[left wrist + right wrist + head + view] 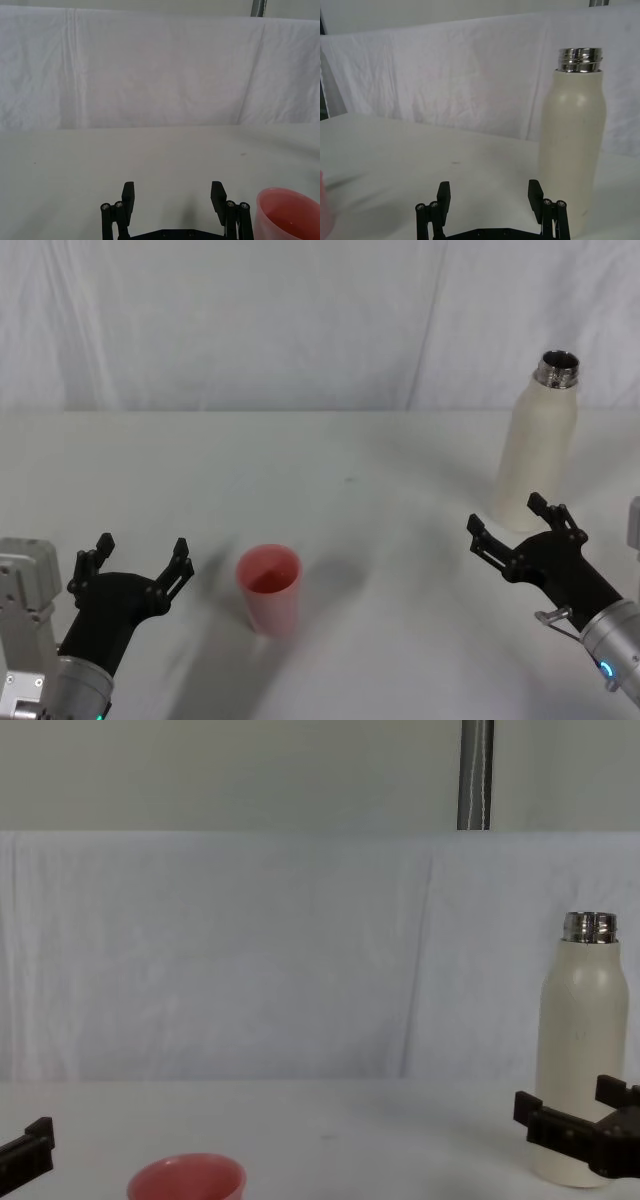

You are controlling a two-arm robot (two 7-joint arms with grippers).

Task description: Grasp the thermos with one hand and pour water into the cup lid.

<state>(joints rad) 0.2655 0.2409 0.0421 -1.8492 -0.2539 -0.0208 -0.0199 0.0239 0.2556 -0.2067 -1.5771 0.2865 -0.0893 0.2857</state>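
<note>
Plainly one thermos (536, 450) upright, one cup lid (269, 587), two end effectors, left (141, 558) and right (508, 519), fingers apart, empty.

We see the thermos (537, 445) upright at far right, our right gripper (510, 528) spread just before it, the pink cup lid (269, 588) beside our spread left gripper (141, 562).

Head cam looks down; chest cam low (both share thermos (536, 453)).

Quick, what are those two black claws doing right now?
Left gripper: open, empty, beside the small salmon-pink cup.
Right gripper: open, empty, near the tall cream-white bottle.
</note>
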